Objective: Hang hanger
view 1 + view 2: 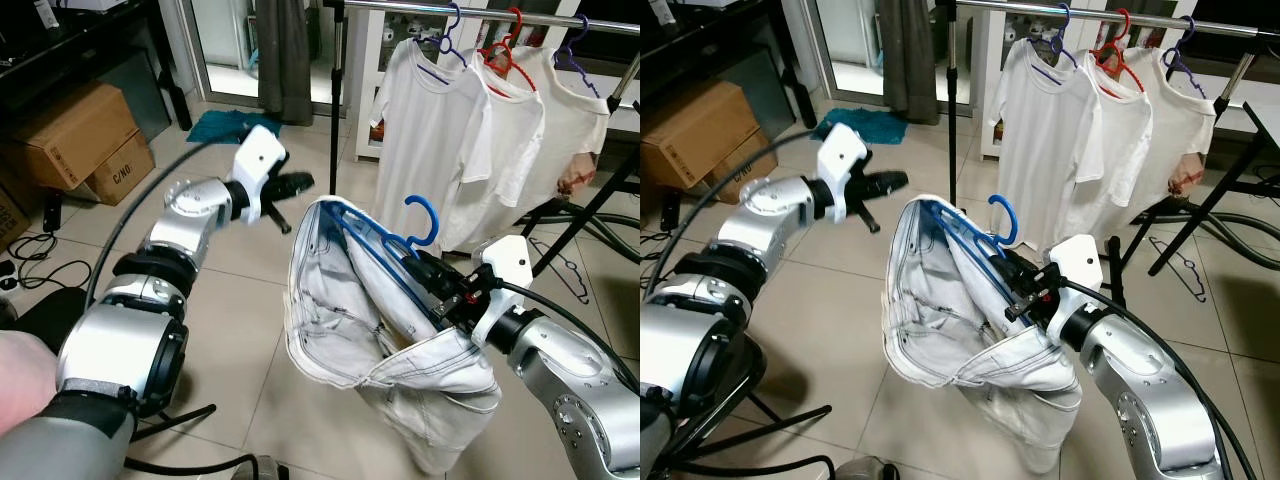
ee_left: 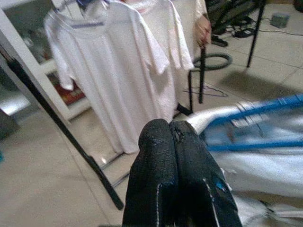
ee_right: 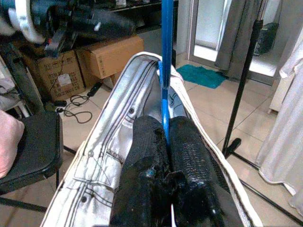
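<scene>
While the right gripper (image 1: 432, 268) clamps the blue hanger (image 1: 385, 238) carrying pale denim jeans (image 1: 350, 330), the left eye view puts that hanger below and short of the clothes rail (image 1: 480, 12), where three white T-shirts (image 1: 430, 130) hang on their own hangers. Left of the jeans, the left gripper (image 1: 295, 183) is raised in the air, fingers clenched on nothing. Cardboard boxes (image 1: 80, 140) sit on the tiled floor (image 1: 250, 270) far left of the rail. From the left wrist view, the two black fingers (image 2: 161, 165) press together, with the hanger's blue bar (image 2: 255, 106) just beside them. From the right wrist view, the black fingers (image 3: 189, 156) pinch the hanger's blue bar (image 3: 166, 61) above the jeans' waistband (image 3: 123, 94).
</scene>
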Robot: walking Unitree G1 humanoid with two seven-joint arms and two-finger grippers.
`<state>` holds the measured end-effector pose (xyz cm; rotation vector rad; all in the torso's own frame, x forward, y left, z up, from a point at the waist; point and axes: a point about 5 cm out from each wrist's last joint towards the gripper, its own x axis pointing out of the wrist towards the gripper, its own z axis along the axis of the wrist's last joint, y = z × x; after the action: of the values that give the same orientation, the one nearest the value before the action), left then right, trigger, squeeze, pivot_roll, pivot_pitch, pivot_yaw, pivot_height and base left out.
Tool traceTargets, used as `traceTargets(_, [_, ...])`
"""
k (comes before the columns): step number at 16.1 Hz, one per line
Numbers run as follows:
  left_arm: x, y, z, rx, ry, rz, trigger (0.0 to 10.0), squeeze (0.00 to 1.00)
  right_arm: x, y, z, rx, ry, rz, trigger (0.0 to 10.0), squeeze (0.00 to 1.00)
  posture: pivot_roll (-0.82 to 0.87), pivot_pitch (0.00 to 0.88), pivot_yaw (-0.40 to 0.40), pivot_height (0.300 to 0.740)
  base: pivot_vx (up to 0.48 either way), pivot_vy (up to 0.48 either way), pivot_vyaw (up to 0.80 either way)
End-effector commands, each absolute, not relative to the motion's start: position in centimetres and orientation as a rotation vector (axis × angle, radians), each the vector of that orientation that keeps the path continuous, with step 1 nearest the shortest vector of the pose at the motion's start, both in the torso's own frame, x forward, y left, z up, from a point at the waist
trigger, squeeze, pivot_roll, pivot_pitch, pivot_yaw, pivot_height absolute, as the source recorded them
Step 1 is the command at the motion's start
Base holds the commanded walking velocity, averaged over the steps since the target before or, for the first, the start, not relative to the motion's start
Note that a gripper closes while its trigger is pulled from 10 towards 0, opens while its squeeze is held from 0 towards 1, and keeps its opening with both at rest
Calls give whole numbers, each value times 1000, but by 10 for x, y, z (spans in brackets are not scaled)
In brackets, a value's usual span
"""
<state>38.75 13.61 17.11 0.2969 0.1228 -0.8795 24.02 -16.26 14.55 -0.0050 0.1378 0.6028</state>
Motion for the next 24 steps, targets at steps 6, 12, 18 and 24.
traceTargets(6, [370, 144, 160, 15, 114, -1059, 10000, 1000, 241, -160, 167, -10, 53, 609, 10000, 0, -54, 0, 57, 740, 0, 0, 0])
traceTargets(12, [354, 179, 147, 53, 208, -1099, 10000, 1000, 236, -153, 180, -35, 14, 629, 10000, 0, -54, 0, 63, 740, 0, 0, 0])
traceTargets(18, [360, 178, 154, 131, 174, -1032, 10000, 1000, 227, -144, 184, -48, 12, 718, 10000, 0, -60, 0, 69, 740, 0, 0, 0])
traceTargets(24, [348, 201, 183, 100, 164, -1146, 10000, 0, 225, -146, 183, -73, 29, 710, 10000, 0, -69, 0, 88, 740, 0, 0, 0])
